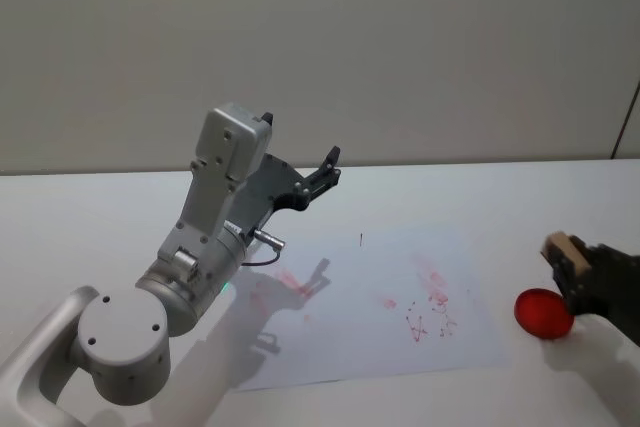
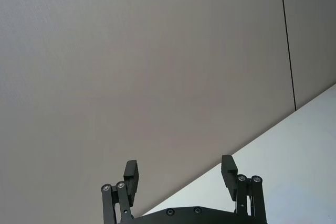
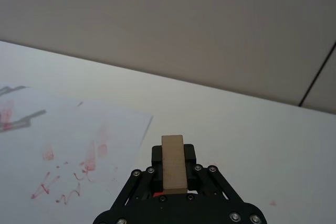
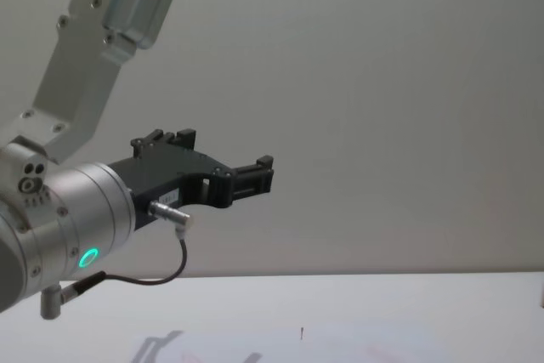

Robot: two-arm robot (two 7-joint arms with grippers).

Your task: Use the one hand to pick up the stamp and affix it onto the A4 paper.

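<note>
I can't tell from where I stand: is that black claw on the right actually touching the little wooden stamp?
Touching. In the right wrist view the wooden stamp stands clamped between the right gripper's fingers, with no gap on either side.

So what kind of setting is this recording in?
Probably a lab or test bench: a bare white table against a plain grey wall, with only an A4 paper covered in red practice marks, a red ink pad, and the stamp in the right gripper.

A plain grey-beige wall [image 1: 420,47] rises directly behind the white worktop [image 1: 480,187], with one thin dark vertical seam [image 2: 287,40] cutting the wall toward its right end.
</note>
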